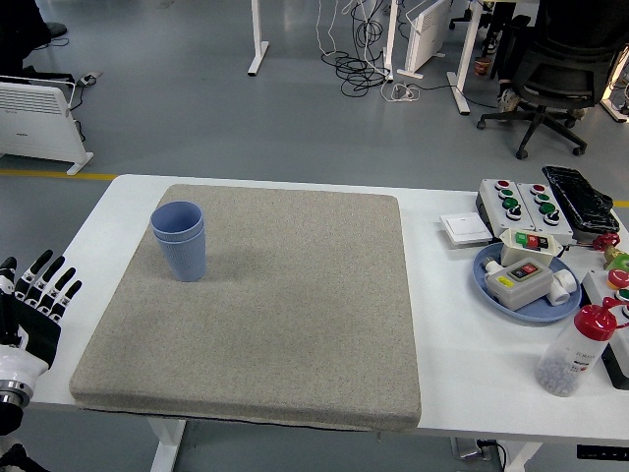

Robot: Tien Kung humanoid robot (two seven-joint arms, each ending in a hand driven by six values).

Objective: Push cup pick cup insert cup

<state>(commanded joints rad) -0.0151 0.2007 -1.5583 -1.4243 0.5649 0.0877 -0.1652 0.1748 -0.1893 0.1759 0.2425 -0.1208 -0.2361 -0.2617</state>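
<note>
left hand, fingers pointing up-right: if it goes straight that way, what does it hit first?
Probably the left edge of the grey felt mat. The left hand, fingers spread and empty, sits off the table's near-left corner. The stacked blue plastic cups lie farther along, though depth is unclear.

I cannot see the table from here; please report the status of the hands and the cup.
Left hand open at table's left edge. Blue cups nested, upright on grey mat. Nothing in the way.

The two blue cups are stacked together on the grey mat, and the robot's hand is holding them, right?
Not quite. The stacked blue plastic cups do stand on the grey felt mat, but nothing holds them. The head view shows the robot's black left hand off the mat at the table's left edge, its fingers spread and empty.
</note>
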